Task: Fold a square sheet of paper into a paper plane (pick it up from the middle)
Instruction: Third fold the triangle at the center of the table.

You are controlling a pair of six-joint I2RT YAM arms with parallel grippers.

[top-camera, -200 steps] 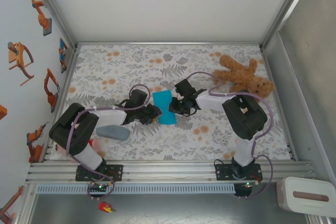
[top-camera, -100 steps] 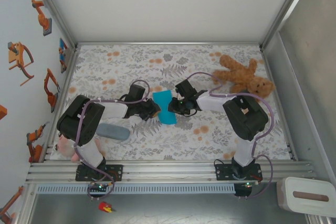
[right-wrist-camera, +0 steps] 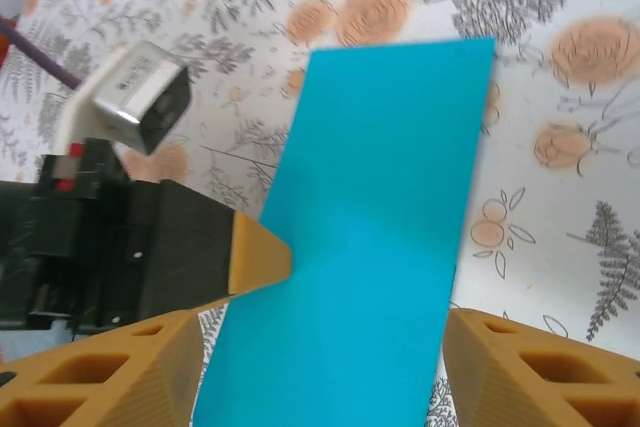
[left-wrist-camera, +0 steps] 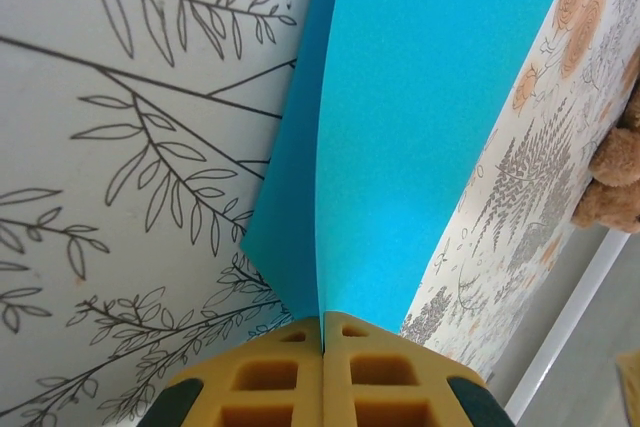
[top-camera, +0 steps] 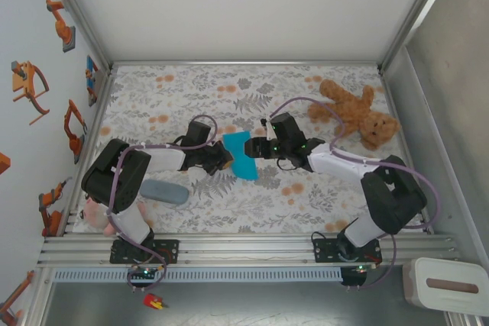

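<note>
The right elbow has swung outward and the right claw (right-wrist-camera: 320, 372) has released, flanking the paper (right-wrist-camera: 380, 217) mid-counter (top-camera: 191, 211). The left wrist view shows the left claw (left-wrist-camera: 323, 332) clenched on its edge.

The square sheet of paper (left-wrist-camera: 420, 127) is looking thin, smooth and matt, a plain turquoise with one soft crease, while the table cover (left-wrist-camera: 130, 147) is showing a flat, matt floral print. The left gripper (left-wrist-camera: 323, 339) and the right gripper (right-wrist-camera: 315, 377) are showing fingers of matt ochre plastic moulded in a hollow grid, set on black plastic bodies. From above, the teddy bear (top-camera: 355, 112) is looking like fuzzy brown plush, and the frame rails (top-camera: 244, 248) are gleaming as ribbed bare metal.
</note>
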